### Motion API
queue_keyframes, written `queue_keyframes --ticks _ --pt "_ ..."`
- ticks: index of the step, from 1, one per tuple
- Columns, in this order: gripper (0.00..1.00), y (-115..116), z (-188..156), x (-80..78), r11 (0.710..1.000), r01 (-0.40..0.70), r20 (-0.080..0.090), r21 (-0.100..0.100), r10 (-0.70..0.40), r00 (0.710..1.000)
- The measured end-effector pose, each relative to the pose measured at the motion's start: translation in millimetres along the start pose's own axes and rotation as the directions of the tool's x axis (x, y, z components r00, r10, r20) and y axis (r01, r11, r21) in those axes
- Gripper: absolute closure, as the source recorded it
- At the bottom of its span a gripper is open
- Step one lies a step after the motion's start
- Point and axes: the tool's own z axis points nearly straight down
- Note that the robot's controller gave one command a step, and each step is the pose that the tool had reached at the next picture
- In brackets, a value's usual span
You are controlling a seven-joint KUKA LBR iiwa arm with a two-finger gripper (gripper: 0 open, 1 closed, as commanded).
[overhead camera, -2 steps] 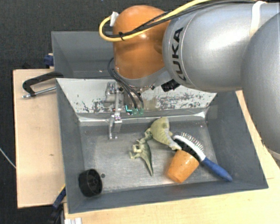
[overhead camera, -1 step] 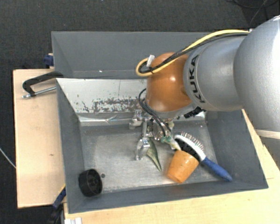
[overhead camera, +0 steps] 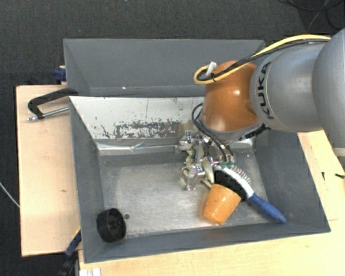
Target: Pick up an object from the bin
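Observation:
My gripper (overhead camera: 192, 162) hangs over the right half of the bin floor, its metal fingers reaching down and left from under the orange cover. Just below and right of it lies an orange cup (overhead camera: 220, 203) on its side. A brush with a blue handle (overhead camera: 264, 207) and black-and-white bristles lies against the cup's upper right side. The fingertips stand just left of the brush's bristle end and above the cup. Nothing shows between the fingers.
A black round wheel-like thing (overhead camera: 111, 225) sits in the bin's front left corner. The arm and its orange cover hang over the bin's back right part.

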Motion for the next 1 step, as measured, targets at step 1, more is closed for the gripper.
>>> queue_keyframes --ticks 1 --pt "1.00 -1.3 -2.4 -3.1 1.000 -0.002 0.015 0.005 0.002 1.000"
